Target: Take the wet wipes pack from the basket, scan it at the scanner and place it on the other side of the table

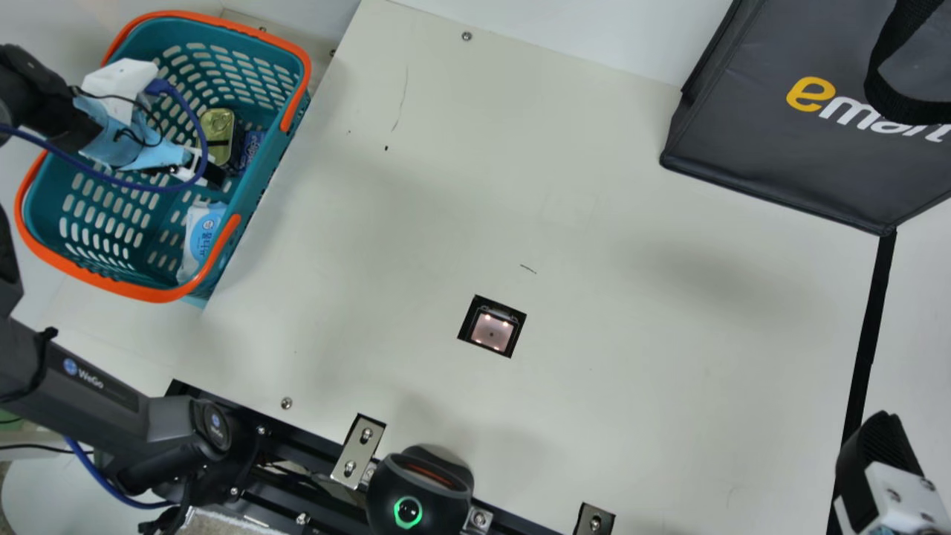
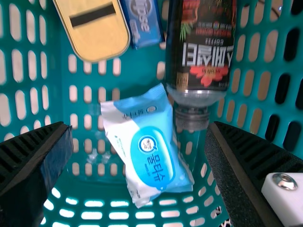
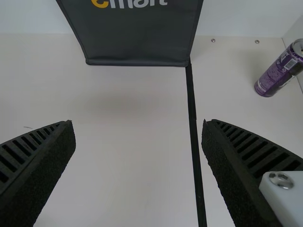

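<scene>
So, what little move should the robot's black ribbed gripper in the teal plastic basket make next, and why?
I'd probably ease the left gripper down toward the white-and-blue wet wipes pack, because its fingers are open and the pack lies ungripped in the basket.

The basket (image 1: 272, 169) was smooth teal plastic, its handles (image 1: 152, 295) orange plastic; inside the basket, the wet wipes pack (image 2: 154, 163) had crinkled, glossy film and the tin (image 2: 102, 40) looked like sheeny golden metal. Beside the basket the worktop (image 1: 371, 260) was smooth, mostly matt; well apart from the basket, the bag (image 1: 773, 167) looked like matt, dark fabric
</scene>
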### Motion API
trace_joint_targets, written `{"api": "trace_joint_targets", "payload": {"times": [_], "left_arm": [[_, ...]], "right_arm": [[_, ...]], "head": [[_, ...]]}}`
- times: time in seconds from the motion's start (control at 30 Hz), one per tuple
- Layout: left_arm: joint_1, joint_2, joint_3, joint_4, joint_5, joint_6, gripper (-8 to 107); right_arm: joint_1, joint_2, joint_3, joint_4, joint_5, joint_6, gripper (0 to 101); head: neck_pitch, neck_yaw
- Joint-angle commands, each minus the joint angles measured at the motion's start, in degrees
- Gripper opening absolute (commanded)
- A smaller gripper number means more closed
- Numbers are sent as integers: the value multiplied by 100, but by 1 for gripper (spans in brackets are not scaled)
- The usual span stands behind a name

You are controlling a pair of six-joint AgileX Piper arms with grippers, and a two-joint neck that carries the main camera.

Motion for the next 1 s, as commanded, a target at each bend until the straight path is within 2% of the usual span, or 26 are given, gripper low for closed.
{"api": "trace_joint_targets", "payload": {"times": [0.0,0.37,0.73,0.97], "left_arm": [[22,-32,118,48,-31,10,90],[138,-215,946,236,-424,166,90],[232,-288,1741,285,-1252,808,90],[297,-193,1984,126,-1703,1084,90]], "right_arm": [[0,0,0,0,0,0,95],[0,0,0,0,0,0,95],[0,0,0,0,0,0,95],[0,0,0,0,0,0,95]], "head": [[-166,14],[-166,14],[-166,14],[-166,14]]}}
